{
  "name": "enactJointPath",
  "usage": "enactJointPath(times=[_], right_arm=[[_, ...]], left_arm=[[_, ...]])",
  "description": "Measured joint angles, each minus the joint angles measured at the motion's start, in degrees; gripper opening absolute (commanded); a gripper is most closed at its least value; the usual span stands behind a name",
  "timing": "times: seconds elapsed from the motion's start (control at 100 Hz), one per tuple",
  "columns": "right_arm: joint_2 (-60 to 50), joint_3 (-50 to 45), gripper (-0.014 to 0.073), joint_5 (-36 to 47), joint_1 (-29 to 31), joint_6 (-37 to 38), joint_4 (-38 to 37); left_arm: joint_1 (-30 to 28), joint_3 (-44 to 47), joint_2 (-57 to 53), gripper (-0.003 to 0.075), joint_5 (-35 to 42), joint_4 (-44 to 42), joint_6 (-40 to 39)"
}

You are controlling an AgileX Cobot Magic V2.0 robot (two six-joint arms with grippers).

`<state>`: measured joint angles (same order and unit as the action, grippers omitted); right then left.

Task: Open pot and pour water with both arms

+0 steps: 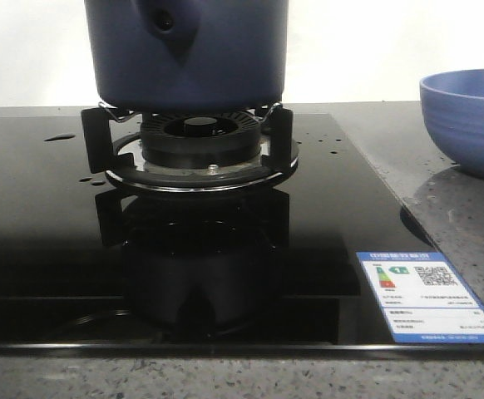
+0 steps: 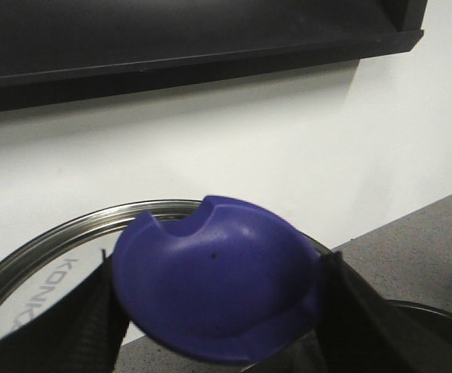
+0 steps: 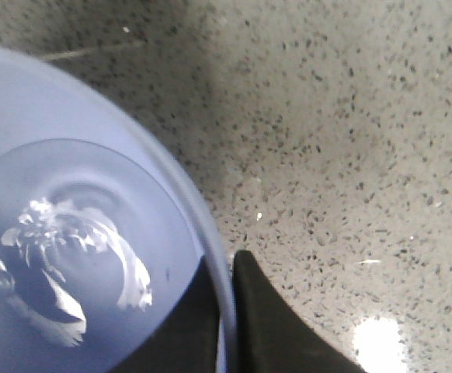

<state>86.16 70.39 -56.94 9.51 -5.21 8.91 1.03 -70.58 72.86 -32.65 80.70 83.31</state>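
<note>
Left arm: raised off the stove, its wrist camera looking across at a white wall (image 2: 288, 155) and a dark shelf (image 2: 195, 39); the arm does not show in the front view.
Left gripper (image 2: 218, 311): the two black fingers (image 2: 94, 326) sit on either side of a rounded blue lid knob (image 2: 218, 287) and clamp it; behind the knob curves the steel rim of a lid (image 2: 71, 225) with part of a printed word on its glass.
Right arm: low over the speckled stone counter (image 3: 342, 140), camera looking straight down; it also does not show in the front view.
Right gripper (image 3: 227, 311): the dark fingertips (image 3: 265, 326) are pinched on the rim of the periwinkle bowl (image 3: 71, 194), one inside the wall and one outside.
Pot (image 1: 188, 50): dark navy, standing upright on the black burner support (image 1: 194, 145) of the glass hob (image 1: 59, 249); its side stub with the round hole faces the front camera. Its top is cut off by the frame. It is well apart from both grippers.
Water (image 3: 63, 264): a shallow glossy puddle rippling in the bottom of the bowl, close beside the right fingertips; small drops also lie on the hob glass to the left of the burner.
Bowl in the front view: on the counter to the right of the hob, well apart from the pot.
Energy label (image 1: 429, 295): stuck on the near right corner of the hob.
</note>
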Motion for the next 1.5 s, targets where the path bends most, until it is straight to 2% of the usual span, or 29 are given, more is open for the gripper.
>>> enactJointPath(times=[0.34,0.59,0.95,1.24,1.5], right_arm=[[0.25,16.03,-0.0055,-8.02,-1.5,-0.1,4.06],[2.44,30.6,-0.0055,-11.15,-8.67,-0.1,6.39],[13.27,47.09,-0.0055,-12.93,-20.13,-0.2,10.19],[18.75,49.52,-0.0055,-4.65,-24.12,-0.66,15.45],[19.76,47.84,-0.0045,4.52,-28.51,-5.49,12.43]], left_arm=[[0.0,0.0,0.0,0.0316,4.28,0.0,0.0],[0.0,0.0,0.0,0.0316,5.49,0.1,0.0],[0.0,0.0,0.21,0.0316,6.38,0.2,0.0],[0.0,0.0,0.31,0.0316,8.22,0.29,0.0],[0.0,0.0,0.31,0.0316,8.44,0.43,0.0]])
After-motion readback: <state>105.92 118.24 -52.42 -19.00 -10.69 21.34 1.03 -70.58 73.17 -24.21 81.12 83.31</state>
